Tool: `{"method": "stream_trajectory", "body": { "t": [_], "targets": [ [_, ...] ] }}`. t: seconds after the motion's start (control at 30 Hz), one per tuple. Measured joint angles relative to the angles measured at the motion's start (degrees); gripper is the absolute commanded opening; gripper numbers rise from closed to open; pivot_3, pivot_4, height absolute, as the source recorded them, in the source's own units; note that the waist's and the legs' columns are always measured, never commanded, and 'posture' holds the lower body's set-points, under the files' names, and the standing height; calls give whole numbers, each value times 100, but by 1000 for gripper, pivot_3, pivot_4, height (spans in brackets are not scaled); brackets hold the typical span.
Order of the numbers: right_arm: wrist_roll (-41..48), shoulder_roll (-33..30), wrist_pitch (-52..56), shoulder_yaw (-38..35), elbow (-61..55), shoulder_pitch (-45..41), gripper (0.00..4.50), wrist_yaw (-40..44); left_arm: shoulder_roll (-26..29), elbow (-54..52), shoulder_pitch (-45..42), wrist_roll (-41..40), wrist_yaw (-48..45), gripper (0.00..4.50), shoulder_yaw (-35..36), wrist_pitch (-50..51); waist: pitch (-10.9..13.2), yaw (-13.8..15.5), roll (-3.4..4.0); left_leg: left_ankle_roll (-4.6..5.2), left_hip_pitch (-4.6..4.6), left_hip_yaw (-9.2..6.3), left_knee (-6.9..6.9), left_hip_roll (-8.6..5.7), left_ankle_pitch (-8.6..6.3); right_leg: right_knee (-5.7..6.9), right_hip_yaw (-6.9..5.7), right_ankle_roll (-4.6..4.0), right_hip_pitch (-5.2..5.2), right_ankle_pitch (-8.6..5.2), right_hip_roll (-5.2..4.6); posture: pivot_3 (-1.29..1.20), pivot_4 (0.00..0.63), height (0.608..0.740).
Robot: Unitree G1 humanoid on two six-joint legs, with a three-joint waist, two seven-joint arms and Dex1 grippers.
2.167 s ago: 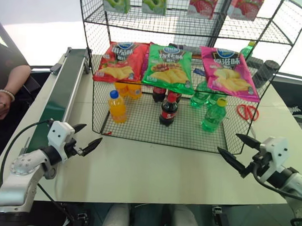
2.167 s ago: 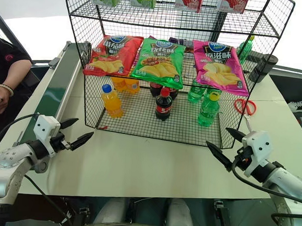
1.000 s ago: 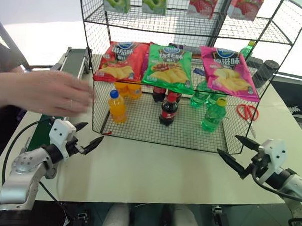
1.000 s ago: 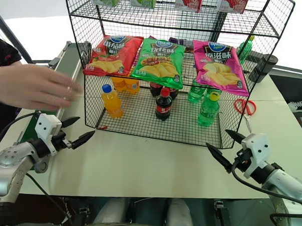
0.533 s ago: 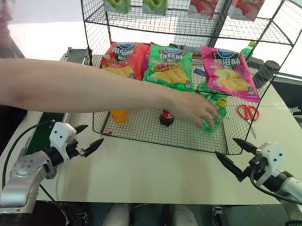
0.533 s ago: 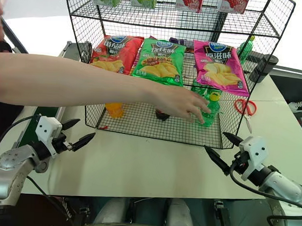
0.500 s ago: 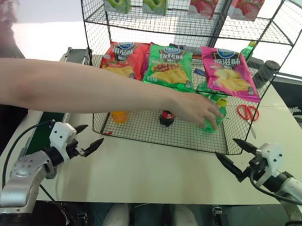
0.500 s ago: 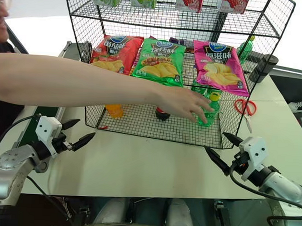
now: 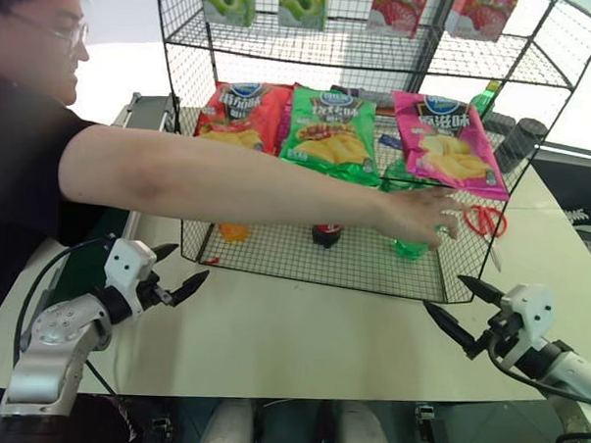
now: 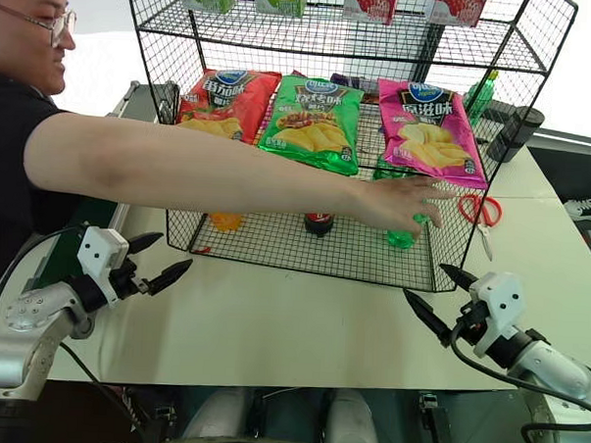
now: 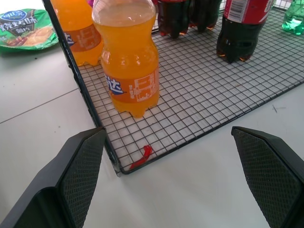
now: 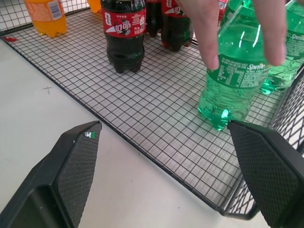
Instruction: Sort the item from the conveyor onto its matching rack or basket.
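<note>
A clear-green soda bottle stands upright on the bottom tier of the black wire rack, near its right end. A person's hand reaches across the rack and covers the bottle's upper part, fingers draped over it. The conveyor runs along the table's left edge, mostly hidden by the person's arm. My left gripper is open and empty, near the rack's front left corner. My right gripper is open and empty too, off the front right corner, facing the green bottle.
Orange juice bottles and cola bottles stand on the same tier. Chip bags lie on the tier above. Red scissors and a dark cup sit on the table right of the rack. The person leans in from the left.
The person has leaned in and stretched an arm across the rack, the hand ending on the green bottle. My right gripper has sunk a little; the left has barely moved.
</note>
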Motion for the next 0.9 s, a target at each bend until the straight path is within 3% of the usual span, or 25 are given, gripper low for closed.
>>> {"method": "stream_trajectory", "body": {
  "t": [0.9],
  "targets": [
    [-5,24,284,334,-214,-321,4415,-257,-32,-238,178,-8,57,4500,-98,135,0,1,0,0,0,0,1,0,0,0,0,0,1,0,0,0,150,729]
  ]
}}
